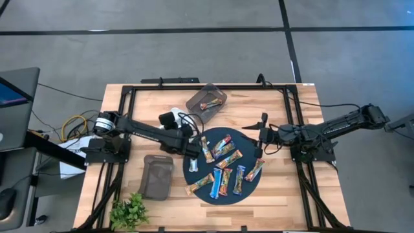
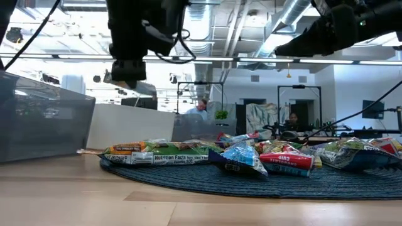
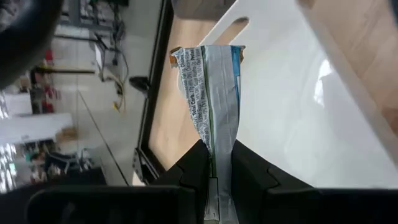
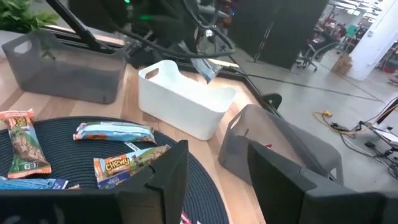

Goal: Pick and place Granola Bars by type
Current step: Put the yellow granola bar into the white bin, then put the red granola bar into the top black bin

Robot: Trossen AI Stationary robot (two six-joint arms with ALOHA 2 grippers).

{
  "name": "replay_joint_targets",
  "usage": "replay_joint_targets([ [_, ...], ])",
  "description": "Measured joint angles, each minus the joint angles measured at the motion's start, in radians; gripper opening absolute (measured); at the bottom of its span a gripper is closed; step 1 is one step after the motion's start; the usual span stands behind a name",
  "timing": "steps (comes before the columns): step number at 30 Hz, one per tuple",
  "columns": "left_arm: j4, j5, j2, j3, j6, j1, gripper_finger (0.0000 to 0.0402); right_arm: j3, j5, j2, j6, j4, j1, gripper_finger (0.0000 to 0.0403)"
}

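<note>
Above the white bin (image 3: 292, 106), left hand (image 3: 217, 168) is clenched on a blue-and-silver bar (image 3: 214, 93), which sticks out past the fingertips. Right hand (image 4: 214, 171) hangs released over the mat (image 1: 226, 194) edge w/ other bars (image 1: 223, 169) lying below & beside it.

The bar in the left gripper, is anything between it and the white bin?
Nothing visible. The left gripper is shut on the bar and holds it in the air right over the white bin. The bin's open top lies just beyond the wrapper, with no lid, other bar or arm across it.
</note>
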State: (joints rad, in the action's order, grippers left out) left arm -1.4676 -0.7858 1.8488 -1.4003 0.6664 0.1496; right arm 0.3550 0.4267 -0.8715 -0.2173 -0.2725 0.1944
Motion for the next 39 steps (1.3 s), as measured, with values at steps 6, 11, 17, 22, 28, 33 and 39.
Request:
replay_joint_targets([
  [6, 0.053, 0.020, 0.000, 0.015, -0.061, -0.058, 0.0046, 0.000, 0.000, 0.000, 0.000, 0.002, 0.000, 0.0159],
  [11, 0.073, 0.048, 0.000, 0.015, -0.092, -0.092, 0.0046, 0.000, 0.000, 0.000, 0.000, 0.003, 0.000, 0.0159],
  [17, 0.071, 0.119, 0.000, 0.015, -0.100, -0.120, 0.0053, 0.000, 0.000, 0.000, 0.000, 0.006, 0.000, 0.0159],
  [22, 0.068, 0.101, 0.000, 0.015, -0.100, -0.119, 0.0097, 0.000, -0.002, 0.000, 0.000, 0.007, 0.000, 0.0159],
  [28, 0.052, 0.096, 0.000, 0.015, -0.107, -0.107, 0.0161, 0.000, -0.005, 0.000, 0.000, 0.010, 0.000, 0.0159],
  [33, -0.024, 0.072, -0.006, 0.015, -0.101, -0.088, 0.0183, 0.000, -0.021, 0.000, 0.009, 0.040, 0.001, 0.0159],
  [39, -0.002, -0.042, -0.117, 0.015, -0.040, 0.013, 0.0186, 0.001, -0.143, -0.025, 0.015, 0.084, 0.000, 0.0159],
])
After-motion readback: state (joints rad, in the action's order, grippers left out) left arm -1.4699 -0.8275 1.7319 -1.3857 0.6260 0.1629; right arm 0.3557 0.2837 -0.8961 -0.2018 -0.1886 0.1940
